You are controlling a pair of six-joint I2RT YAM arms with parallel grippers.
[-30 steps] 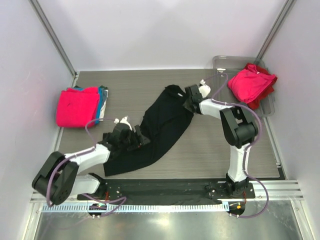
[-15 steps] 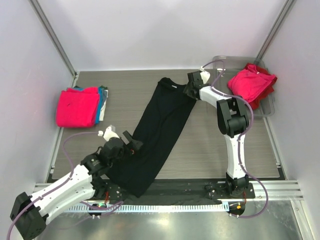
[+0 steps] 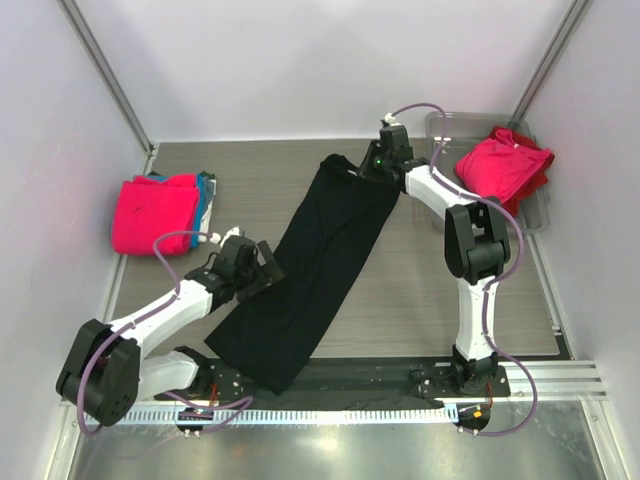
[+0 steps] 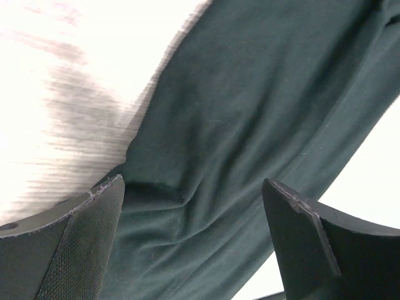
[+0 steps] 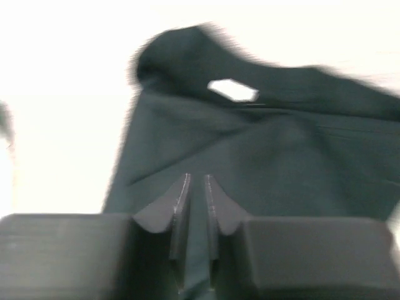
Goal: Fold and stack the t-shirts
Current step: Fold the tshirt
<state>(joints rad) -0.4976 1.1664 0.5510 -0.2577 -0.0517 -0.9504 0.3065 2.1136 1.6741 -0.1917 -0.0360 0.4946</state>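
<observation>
A large black t-shirt lies stretched out on the table, running from the far middle to the near edge. My left gripper is at its left edge, jaws open, with dark cloth spread under them and my left gripper holding nothing. My right gripper is at the collar end. In the right wrist view, my right gripper has its jaws nearly together above the black t-shirt. A folded pink t-shirt tops a stack at the left, with a teal one showing beneath.
A clear plastic tray stands at the far right corner, holding a crumpled pink shirt over a red one. Walls close in on three sides. The black shirt's lower end hangs over the dark near rail.
The black shirt has been pulled out longer and flatter. My left jaws opened wide and the arm swung near, then back to the shirt's edge. My right gripper moved farther back and its jaws narrowed.
</observation>
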